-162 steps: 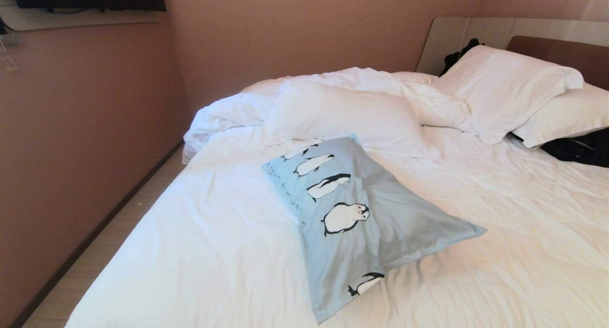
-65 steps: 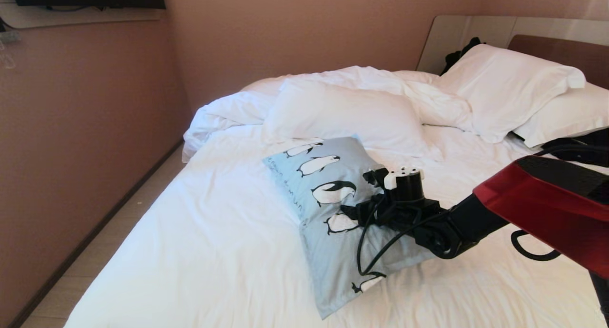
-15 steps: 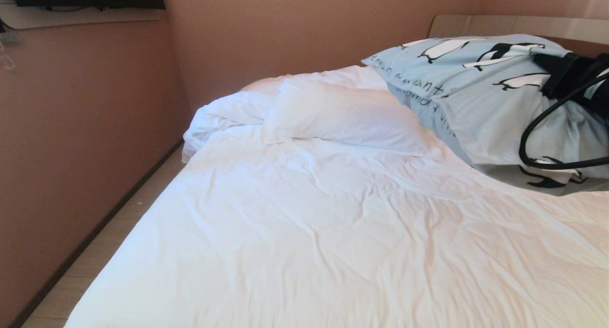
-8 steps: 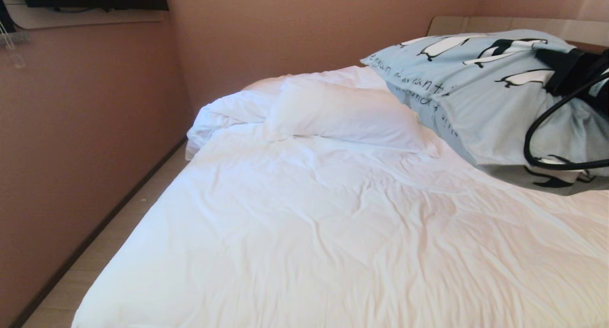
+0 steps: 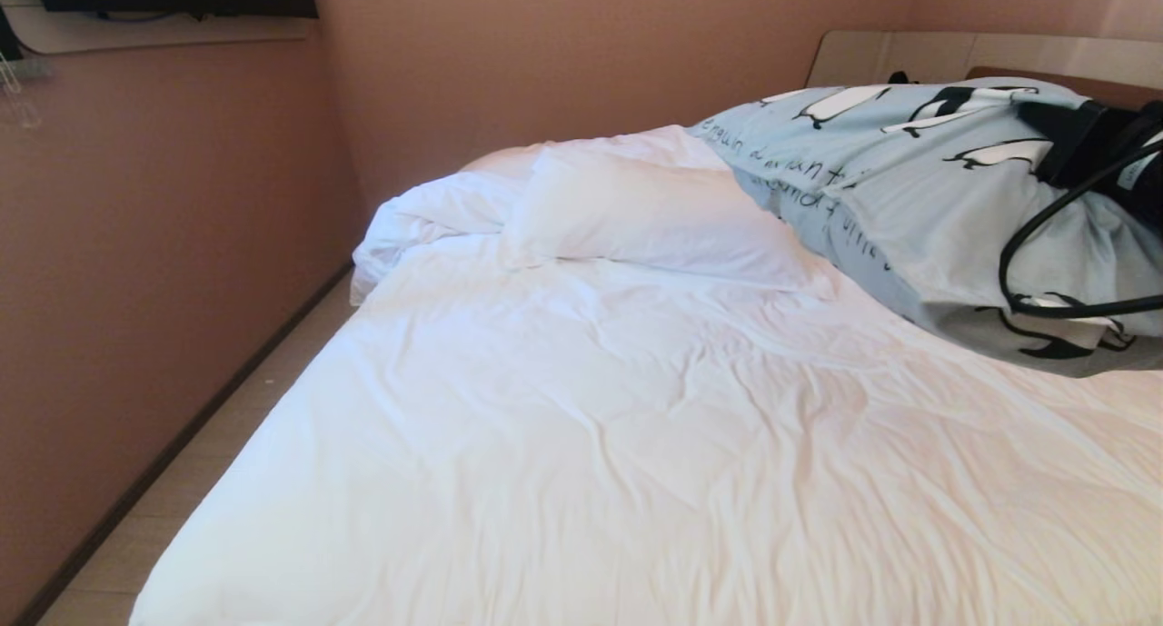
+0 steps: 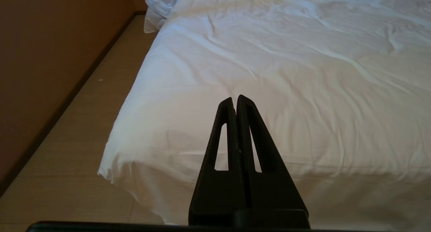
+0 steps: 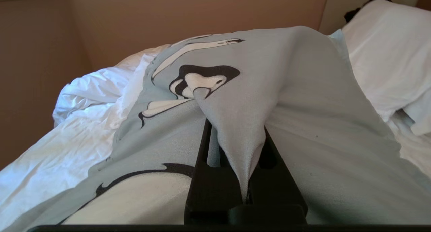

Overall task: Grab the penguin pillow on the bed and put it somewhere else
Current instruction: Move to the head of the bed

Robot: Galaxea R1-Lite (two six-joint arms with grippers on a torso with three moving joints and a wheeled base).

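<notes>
Right end effector (image 7: pixel 240 164) is pinching a fold of the penguin pillow (image 5: pixel 918 190), fabric bunched between the pressed-together fingers. Pillow hangs lifted at the right side of the head view, above the bed (image 5: pixel 636 444) near the headboard (image 5: pixel 909 54), partly overlapping the white pillow (image 5: pixel 654 217) behind it. Black cable (image 5: pixel 1045 272) loops across the pillow face. Left end effector (image 6: pixel 235 105) is pressed together, empty, parked over the foot corner of the bed above the floor (image 6: pixel 77 141).

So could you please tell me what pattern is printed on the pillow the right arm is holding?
Black-and-white penguins with dark script lettering on light blue fabric; the penguin pillow shows best in the head view.
</notes>
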